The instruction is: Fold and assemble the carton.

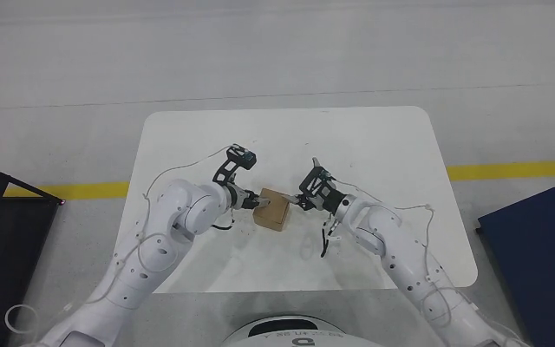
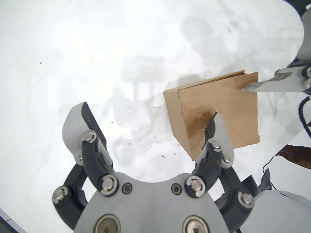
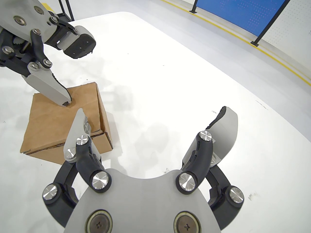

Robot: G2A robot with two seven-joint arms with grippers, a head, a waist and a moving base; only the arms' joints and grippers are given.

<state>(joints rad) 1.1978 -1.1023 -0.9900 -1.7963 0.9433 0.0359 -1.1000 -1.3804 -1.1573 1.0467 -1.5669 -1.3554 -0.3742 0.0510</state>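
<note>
Left gripper (image 2: 150,124) gapes wide and holds nothing, one fingertip (image 2: 218,126) pressing the carton (image 2: 230,107) top from 9 o'clock. Right gripper (image 3: 153,120) does the same from 3 o'clock, wide and empty. Carton sits near table (image 1: 347,139) centre, slightly toward 7 o'clock. Likely step is seating the flaps, so press evenly from both sides without sliding or crushing. Carton is brown and boxed up, with a dented top and a slightly gapped seam.
</note>
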